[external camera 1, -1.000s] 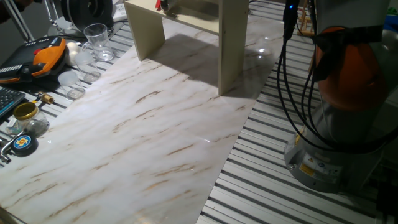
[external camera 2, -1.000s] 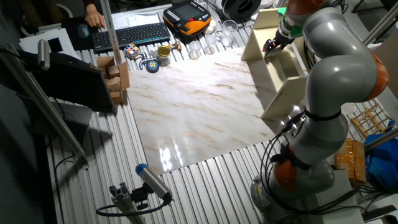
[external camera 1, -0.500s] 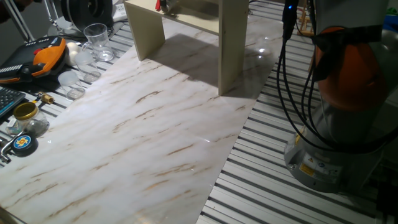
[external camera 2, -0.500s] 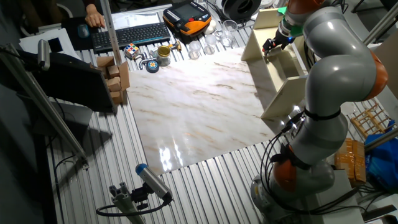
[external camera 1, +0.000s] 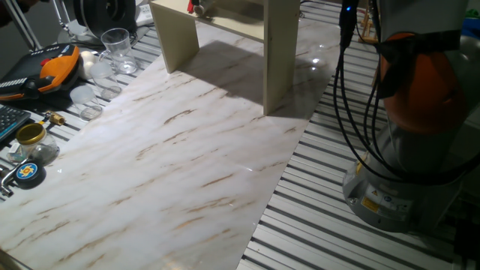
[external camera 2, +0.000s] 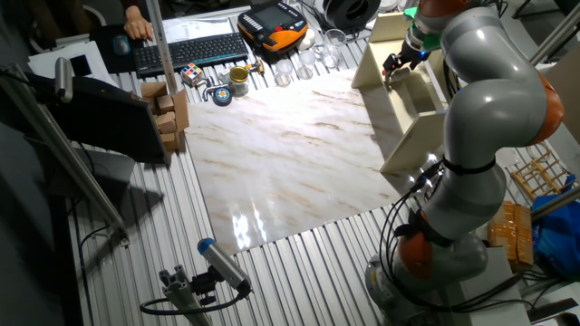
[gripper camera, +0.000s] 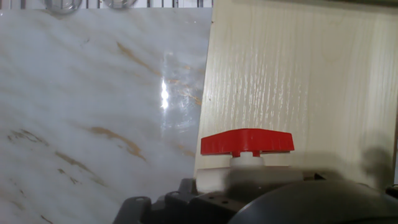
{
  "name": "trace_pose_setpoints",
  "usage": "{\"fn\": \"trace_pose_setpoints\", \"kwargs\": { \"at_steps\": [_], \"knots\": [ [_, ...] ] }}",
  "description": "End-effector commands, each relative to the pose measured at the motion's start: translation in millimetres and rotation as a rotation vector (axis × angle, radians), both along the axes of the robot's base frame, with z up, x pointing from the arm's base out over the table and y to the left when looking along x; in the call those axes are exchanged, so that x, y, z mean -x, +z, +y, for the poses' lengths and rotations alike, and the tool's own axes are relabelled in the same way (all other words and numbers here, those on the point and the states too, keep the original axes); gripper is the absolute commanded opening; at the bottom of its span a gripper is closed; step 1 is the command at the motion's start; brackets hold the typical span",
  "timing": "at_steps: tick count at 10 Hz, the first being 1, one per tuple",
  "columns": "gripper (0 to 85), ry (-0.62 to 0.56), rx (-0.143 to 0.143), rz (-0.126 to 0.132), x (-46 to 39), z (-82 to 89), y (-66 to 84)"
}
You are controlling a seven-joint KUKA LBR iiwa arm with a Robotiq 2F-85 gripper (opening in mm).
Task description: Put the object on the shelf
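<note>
At the bottom edge of the hand view, fingers: only dark housing shows, fingertips cut off; whether they are spread or clamped, cannot tell.
Gripper (external camera 2: 395, 67): in the other fixed view a small dark shape with a red speck at it, right over the shelf (external camera 2: 412, 91) top; jaw stance too small to read there.
Object (gripper camera: 247, 157): hand view shows the red handle (gripper camera: 247, 142) crosswise and a white body below it, sitting directly above the housing, over the shelf's top board (gripper camera: 298, 87) near its left edge. Lower part of the body hidden behind the housing.
Contact: cannot tell if the object rests on the board or hangs just above it.
One fixed view: shelf (external camera 1: 281, 52) cut off at the top of the frame; only the panel legs and part of the board's upper face visible. A red speck (external camera 1: 190, 6) at the top edge above the left leg, too small to name; gripper not seen.
Other fixed view only: the grey arm (external camera 2: 480, 100) bending over the shelf from its base (external camera 2: 435, 263).
Marble slab (external camera 1: 172, 165): shelf stands on its far end.
Clutter: brass-lidded jar (external camera 1: 31, 136), drinking glass (external camera 1: 118, 46), orange-and-black pendant (external camera 1: 52, 67), all well apart from the shelf's left leg, along the slab's side.
Keyboard (external camera 2: 186, 50): seen in the other fixed view, beyond the slab.
</note>
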State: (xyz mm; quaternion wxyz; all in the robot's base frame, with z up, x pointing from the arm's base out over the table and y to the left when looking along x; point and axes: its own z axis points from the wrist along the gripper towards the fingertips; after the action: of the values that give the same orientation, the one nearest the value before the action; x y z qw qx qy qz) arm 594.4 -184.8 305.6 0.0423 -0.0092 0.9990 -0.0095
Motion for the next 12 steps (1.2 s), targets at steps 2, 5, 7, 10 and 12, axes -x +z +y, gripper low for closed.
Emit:
{"fn": "trace_pose_setpoints", "kwargs": {
  "at_steps": [2, 5, 7, 10, 12],
  "knots": [
    [85.0, 0.000, 0.003, 0.003, -2.4, 2.2, 3.3],
    [85.0, -0.008, 0.004, 0.020, -9.4, 10.6, 9.3],
    [85.0, -0.017, 0.000, 0.021, -13.7, 20.2, 8.9],
    [68.0, -0.027, 0.014, 0.038, -17.6, 37.4, 15.6],
    [68.0, -0.032, 0.015, 0.041, -20.6, 48.7, 16.3]
  ]
}}
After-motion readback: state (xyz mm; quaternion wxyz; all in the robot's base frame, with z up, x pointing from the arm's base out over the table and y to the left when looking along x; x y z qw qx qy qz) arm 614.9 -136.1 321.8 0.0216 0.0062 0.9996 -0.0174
